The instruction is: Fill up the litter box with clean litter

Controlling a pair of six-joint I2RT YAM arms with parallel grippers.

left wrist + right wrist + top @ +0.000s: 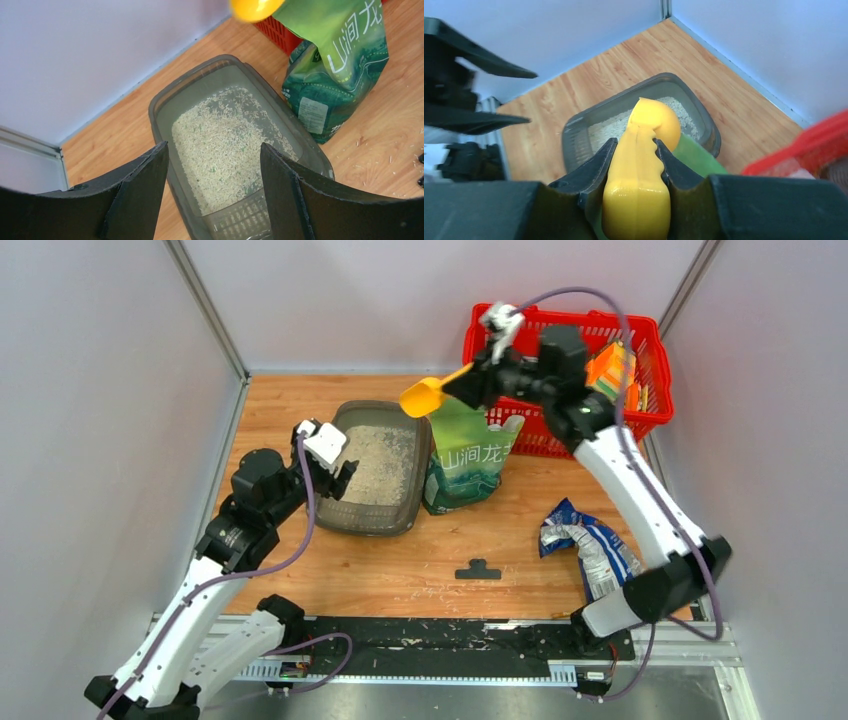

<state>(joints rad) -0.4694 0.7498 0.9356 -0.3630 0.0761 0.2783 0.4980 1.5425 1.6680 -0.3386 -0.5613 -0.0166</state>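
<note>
The litter box (344, 509) is a dark grey tray left of centre, with a layer of pale clean litter (380, 457) inside it. My left gripper (338, 476) hangs open at its near left rim. In the left wrist view the left gripper (214, 145) straddles that rim (159, 107), one finger outside and one over the litter (220, 135). My right gripper (472, 386) is shut on the handle of a yellow scoop (426, 397), held high over the box's far right corner. The right wrist view shows the right gripper (636, 145) clamping the scoop (646, 120) above the litter box (696, 107). What the scoop holds is hidden.
An opened green bag (466, 455) stands right beside the box. A red wire basket (640, 350) sits at the back right with orange items inside. A crumpled blue-white bag (590, 552) lies near the right arm. A small black T-shaped piece (478, 570) lies at the front.
</note>
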